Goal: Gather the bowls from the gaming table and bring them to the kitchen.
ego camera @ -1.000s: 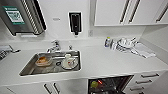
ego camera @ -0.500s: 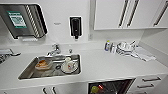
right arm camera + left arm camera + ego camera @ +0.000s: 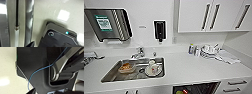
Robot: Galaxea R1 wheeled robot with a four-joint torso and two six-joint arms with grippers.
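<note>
The head camera is looking down on the kitchen counter (image 3: 189, 68), a white top with a steel sink (image 3: 111, 75) sunk into its left part. On the wall behind are hanging a steel towel dispenser (image 3: 107, 25) and a black soap dispenser (image 3: 159, 30), and the tap (image 3: 139, 53) is standing at the sink's back edge. White cabinets (image 3: 194, 15) with dark bar handles are sitting above the counter's right half, where a stack of white dishes (image 3: 209, 51), two small bottles (image 3: 193, 49) and a cloth (image 3: 227, 57) are lying near the wall. An open compartment (image 3: 196, 88) is showing under the counter edge.

Both bowls are resting inside the sink: the orange-red bowl (image 3: 126, 67) toward the left, apparently mouth up, and a pale round bowl (image 3: 152, 69) just beside it to the right; its tint is too washed out to tell. Being round, neither is showing a long axis.

The wrist views are showing dark robot parts, a thin blue cable (image 3: 37, 71) and pale floor (image 3: 50, 12); whether either gripper is released or clenched cannot be told.
</note>
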